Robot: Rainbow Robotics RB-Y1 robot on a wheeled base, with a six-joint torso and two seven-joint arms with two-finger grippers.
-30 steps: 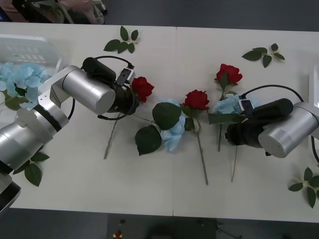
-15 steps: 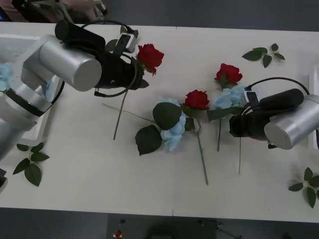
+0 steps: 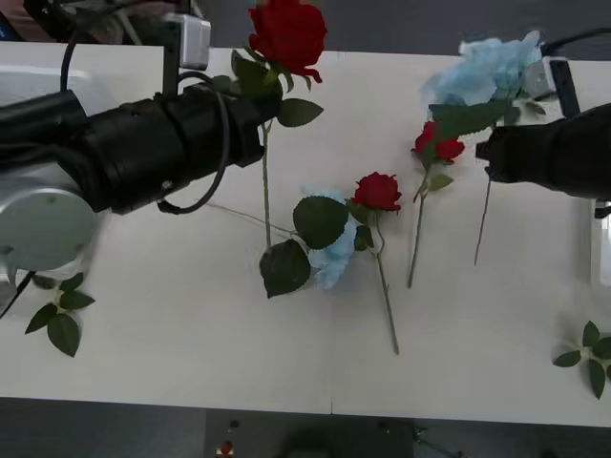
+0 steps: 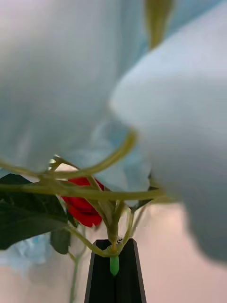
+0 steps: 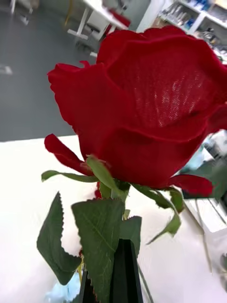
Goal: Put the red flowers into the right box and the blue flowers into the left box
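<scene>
In the front view our left claw (image 3: 260, 107) holds a red rose (image 3: 286, 31) lifted above the bench (image 3: 191, 324); our right claw (image 3: 489, 153) holds a blue hydrangea (image 3: 487, 69) aloft at far right. In the right wrist view the fingers (image 4: 100, 279) are pinched on the hydrangea stem (image 4: 114, 265). In the left wrist view the fingers (image 5: 125, 274) are closed beneath the rose.

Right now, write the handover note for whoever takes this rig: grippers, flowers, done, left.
Left gripper: shut on a red rose, lifted clear of the table.
Right gripper: shut on a blue hydrangea, also lifted.
On the table: two red roses and one blue hydrangea, mid-table.
Done: both held flowers picked up, neither boxed yet.
Left: the held rose goes to the right box, the held hydrangea to the left box, then the three lying flowers.
</scene>
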